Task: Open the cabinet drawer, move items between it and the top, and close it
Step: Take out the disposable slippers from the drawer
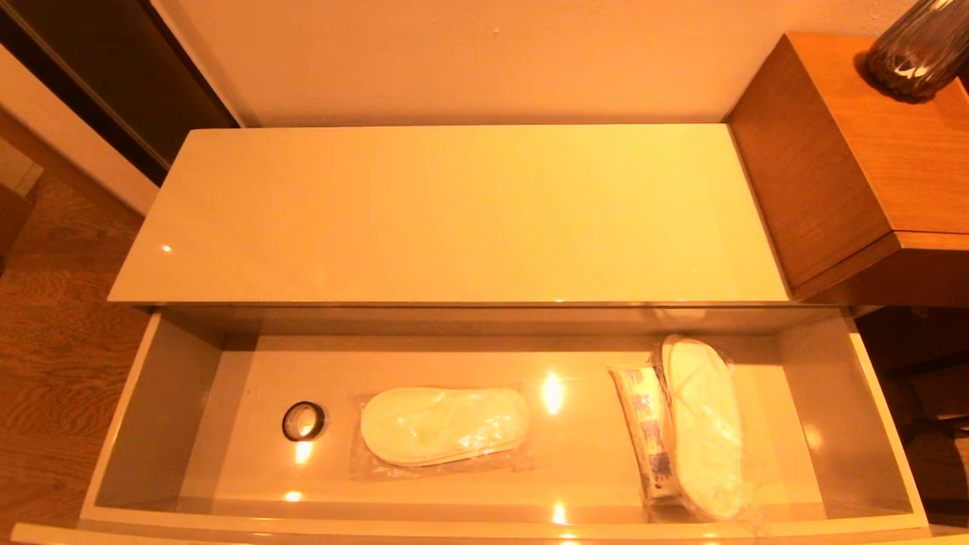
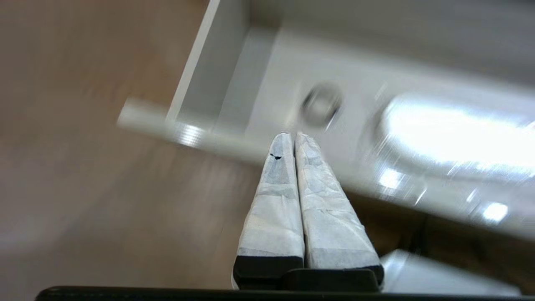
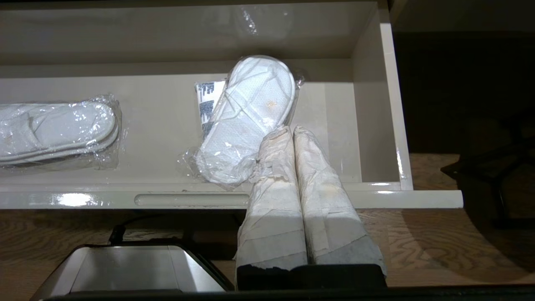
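Note:
The cabinet drawer (image 1: 500, 522) stands pulled out below the bare top (image 1: 447, 219). Inside lie a black tape ring (image 1: 303, 421), one bagged pair of white slippers (image 1: 444, 425) beside it, and a second bagged pair (image 1: 704, 428) at the right, resting partly on the blue-printed white packet (image 1: 645, 431). Neither gripper shows in the head view. My left gripper (image 2: 292, 134) is shut and empty, over the drawer's front rail near the tape ring (image 2: 321, 104). My right gripper (image 3: 288, 129) is shut and empty, over the drawer front, beside the right slippers (image 3: 246, 121) and packet (image 3: 207, 100).
A taller brown wooden cabinet (image 1: 848, 159) with a dark vase (image 1: 920, 49) stands at the right of the low cabinet. Wooden floor (image 1: 53, 356) lies to the left. The robot's grey base (image 3: 133, 267) shows below the drawer front in the right wrist view.

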{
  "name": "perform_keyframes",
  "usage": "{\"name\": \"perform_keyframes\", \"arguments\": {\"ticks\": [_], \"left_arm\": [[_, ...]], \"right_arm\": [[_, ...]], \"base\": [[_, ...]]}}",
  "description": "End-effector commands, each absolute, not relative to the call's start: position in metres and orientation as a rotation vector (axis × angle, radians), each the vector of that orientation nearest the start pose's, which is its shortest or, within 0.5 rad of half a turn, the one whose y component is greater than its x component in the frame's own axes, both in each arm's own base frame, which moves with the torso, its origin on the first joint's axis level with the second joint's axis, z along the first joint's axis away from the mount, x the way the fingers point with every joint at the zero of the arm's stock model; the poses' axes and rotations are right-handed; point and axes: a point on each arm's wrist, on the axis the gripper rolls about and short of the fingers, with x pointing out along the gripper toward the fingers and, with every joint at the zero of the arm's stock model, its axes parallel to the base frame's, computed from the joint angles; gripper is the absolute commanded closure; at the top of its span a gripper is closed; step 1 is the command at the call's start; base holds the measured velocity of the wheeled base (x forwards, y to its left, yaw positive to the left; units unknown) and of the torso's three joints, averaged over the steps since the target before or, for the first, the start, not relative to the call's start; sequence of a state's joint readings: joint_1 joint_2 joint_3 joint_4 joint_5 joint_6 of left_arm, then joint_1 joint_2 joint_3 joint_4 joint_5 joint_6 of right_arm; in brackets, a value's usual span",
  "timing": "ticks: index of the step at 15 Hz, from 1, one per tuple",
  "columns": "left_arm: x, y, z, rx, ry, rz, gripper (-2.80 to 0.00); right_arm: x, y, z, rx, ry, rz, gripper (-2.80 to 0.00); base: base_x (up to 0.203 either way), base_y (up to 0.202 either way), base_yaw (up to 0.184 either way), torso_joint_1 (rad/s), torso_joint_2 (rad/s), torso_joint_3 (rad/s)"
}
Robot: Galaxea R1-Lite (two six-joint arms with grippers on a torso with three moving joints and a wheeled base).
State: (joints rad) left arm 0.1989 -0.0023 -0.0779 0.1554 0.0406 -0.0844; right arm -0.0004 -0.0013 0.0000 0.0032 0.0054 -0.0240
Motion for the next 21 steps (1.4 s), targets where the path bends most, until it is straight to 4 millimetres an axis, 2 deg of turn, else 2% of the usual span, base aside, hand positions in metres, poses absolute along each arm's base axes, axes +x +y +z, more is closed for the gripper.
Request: {"name": "perform_keyframes", "arguments": {"ticks": [1,16,21], "left_arm": [[-0.0279,-0.0051,0.0807,-0.078,-0.060,0.223,0.00],[-0.0268,-0.0049,0.0792,-0.024,-0.063,0.220,0.00],[-0.0253,-0.0055,0.0755,0.082,-0.042,0.186,0.00]], "right_arm": [[-0.0228,0.0001,0.0752,-0.025,0.003,0.006,0.00],[-0.0228,0.0002,0.0752,-0.025,0.003,0.006,0.00],[-0.0228,0.0002,0.0752,-0.025,0.003,0.006,0.00]], "base": [[0.000,0.000,0.000,0.000,0.00,0.000],[0.000,0.000,0.000,0.000,0.00,0.000],[0.000,0.000,0.000,0.000,0.00,0.000]]}}
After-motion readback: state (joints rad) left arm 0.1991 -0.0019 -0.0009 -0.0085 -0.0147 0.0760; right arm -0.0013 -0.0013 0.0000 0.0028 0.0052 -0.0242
